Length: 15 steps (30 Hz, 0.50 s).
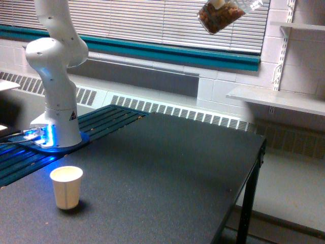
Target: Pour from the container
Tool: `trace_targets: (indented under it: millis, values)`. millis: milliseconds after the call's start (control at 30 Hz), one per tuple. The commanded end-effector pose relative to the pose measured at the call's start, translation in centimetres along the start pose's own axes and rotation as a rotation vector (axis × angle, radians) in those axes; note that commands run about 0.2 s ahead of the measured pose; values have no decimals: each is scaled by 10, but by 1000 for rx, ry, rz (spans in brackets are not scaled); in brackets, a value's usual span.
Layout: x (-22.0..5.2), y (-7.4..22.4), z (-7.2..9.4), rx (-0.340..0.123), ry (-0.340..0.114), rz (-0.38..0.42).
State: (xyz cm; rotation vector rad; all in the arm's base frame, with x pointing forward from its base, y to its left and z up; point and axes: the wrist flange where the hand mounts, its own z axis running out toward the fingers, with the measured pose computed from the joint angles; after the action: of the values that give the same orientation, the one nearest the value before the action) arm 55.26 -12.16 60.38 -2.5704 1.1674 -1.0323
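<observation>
The container, a clear plastic bag with brown nuts inside, hangs tilted in the air at the top edge of the exterior view, right of centre. The nuts lie heaped at its lower left end, and its clear end points up and to the right. Only a pale bit of my gripper shows, on the container at the frame's edge; the rest is cut off. A small off-white paper cup stands upright on the black table near the front left, far below the container and well to its left.
The white arm's base stands at the table's back left with a blue glow at its foot. The table's right edge drops to the floor. White wall shelves jut out at the right, and window blinds hang behind.
</observation>
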Motion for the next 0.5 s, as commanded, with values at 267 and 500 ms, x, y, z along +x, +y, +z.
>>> trace_targets:
  millis: [267, 500]
  values:
    - [18, 24, -2, -5, 40, 21]
    - [27, 49, 0, -11, 57, 2]
